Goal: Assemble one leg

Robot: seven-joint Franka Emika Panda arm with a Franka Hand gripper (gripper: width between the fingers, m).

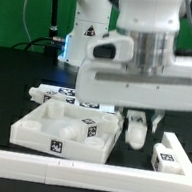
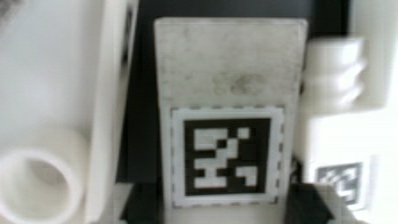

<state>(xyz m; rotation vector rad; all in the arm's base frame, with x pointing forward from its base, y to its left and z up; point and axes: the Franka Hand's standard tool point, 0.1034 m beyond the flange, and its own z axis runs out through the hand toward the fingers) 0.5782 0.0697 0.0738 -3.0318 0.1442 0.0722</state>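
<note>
Your arm's white wrist housing looms closest to the exterior lens and hides much behind it. Take the tray-like piece as your landmark: it is the biggest loose part on the black worktop. The leg is just beside the tray, on the exterior view's right, directly under the pincer and between its fingers. It looks level, with its long axis across the line of the fingers and its tag face towards the wrist camera. The pincer is clamped on the leg, not only straddling it. Beyond the leg from the tray lies a smaller white piece, near but apart. A rounded white piece shows close beside the leg. Treat the gap as tight: with the tray wall on one side and the smaller piece on the other, a sideways shift risks a knock.
</note>
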